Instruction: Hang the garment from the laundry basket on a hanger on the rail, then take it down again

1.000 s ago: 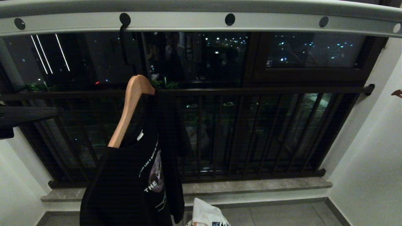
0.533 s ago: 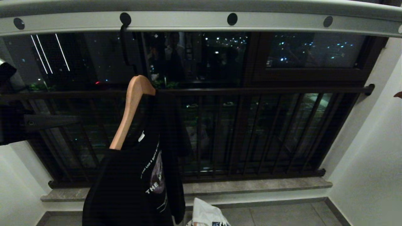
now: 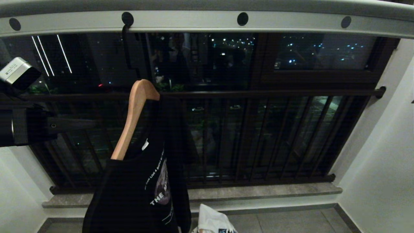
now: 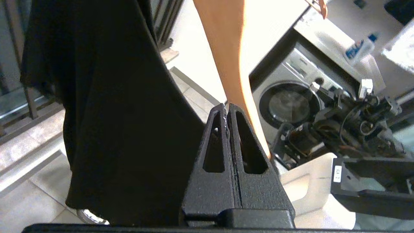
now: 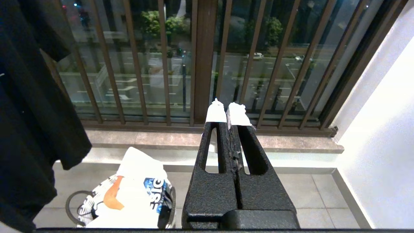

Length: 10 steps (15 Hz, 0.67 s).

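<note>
Hanging looks done: the black garment [image 3: 142,194] hangs on the wooden hanger [image 3: 134,118] under the rail [image 3: 207,22], left gripper [image 4: 226,111] pressed together empty beside it, taking down left.

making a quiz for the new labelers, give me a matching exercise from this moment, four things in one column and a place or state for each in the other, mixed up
Things:
1. hanger
2. T-shirt
3. basket
4. left gripper

Places or states:
A. on the floor, with white cloth in it
B. shut, empty, close by the hanger
C. hooked in a hole of the rail
D. black, draped on the hanger

Pairs: 1-C, 2-D, 3-A, 4-B
</note>
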Tool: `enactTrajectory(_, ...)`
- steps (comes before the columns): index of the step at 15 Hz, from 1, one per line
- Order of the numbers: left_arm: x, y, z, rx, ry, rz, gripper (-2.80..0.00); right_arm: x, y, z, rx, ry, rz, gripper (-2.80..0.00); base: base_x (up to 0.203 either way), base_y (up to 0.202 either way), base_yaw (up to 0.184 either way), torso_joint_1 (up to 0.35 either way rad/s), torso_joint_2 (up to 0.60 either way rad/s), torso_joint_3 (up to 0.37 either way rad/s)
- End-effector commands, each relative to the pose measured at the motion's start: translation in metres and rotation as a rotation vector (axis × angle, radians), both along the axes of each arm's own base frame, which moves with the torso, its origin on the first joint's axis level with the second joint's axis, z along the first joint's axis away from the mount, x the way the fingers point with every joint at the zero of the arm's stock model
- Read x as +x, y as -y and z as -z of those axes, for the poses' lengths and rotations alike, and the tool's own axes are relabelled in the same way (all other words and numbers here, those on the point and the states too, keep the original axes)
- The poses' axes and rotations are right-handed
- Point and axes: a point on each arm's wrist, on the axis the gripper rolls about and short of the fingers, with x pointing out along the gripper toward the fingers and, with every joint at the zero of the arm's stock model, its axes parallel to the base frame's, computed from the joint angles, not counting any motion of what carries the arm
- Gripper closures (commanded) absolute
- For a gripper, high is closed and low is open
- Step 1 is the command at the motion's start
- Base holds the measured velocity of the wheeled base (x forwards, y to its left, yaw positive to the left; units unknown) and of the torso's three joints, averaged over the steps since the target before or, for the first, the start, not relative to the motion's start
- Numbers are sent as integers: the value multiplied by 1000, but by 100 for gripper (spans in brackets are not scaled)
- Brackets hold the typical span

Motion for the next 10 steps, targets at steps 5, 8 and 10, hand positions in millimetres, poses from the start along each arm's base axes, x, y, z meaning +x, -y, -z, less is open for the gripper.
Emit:
enactTrajectory(5,29,6,0,9,29,60,0,0,0,0,-1,-1,-1,0,0,0,0,0,0,0)
enactTrajectory(8,35,7,7,29,68,80,-280,0,0,0,-1,-1,-1,0,0,0,0,0,0,0)
enactTrajectory(10,35,13,10,31,70,103,-280,0,0,0,-1,-1,-1,0,0,0,0,0,0,0)
